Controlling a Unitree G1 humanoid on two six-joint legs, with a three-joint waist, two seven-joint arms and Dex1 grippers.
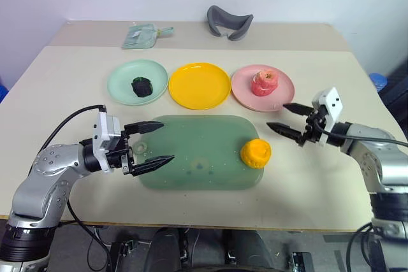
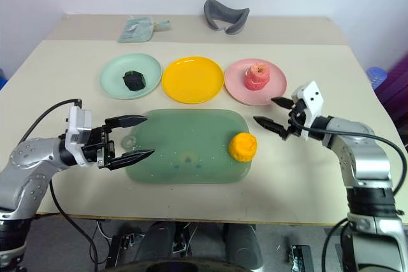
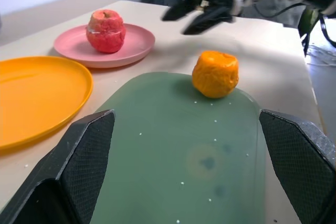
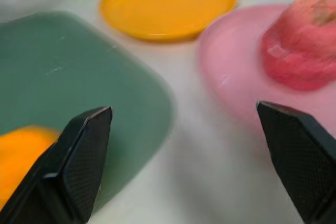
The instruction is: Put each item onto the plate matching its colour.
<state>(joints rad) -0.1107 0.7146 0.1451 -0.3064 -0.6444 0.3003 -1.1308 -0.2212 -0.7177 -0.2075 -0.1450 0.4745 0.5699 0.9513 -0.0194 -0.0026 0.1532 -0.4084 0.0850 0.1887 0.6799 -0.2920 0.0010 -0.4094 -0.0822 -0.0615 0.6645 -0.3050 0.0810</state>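
Observation:
Three round plates stand in a row. The mint green plate (image 1: 120,83) holds the dark green-black lump (image 1: 141,86). The yellow plate (image 1: 199,85) is bare. On the pink plate (image 1: 280,89) sits the pink-red apple piece (image 1: 264,82). The orange-yellow ridged lump (image 1: 255,153) rests on the right end of the translucent green mat (image 1: 191,151). My right gripper (image 1: 288,117) hangs open and empty just right of the mat, near the pink plate's front edge. My left gripper (image 1: 148,146) is open and empty over the mat's left end, pointing across it.
A grey curved object (image 1: 229,22) and a pale green packet (image 1: 143,35) lie at the back of the table. Bare tabletop (image 1: 319,176) stretches in front of my right arm. The table's front edge runs just below the mat.

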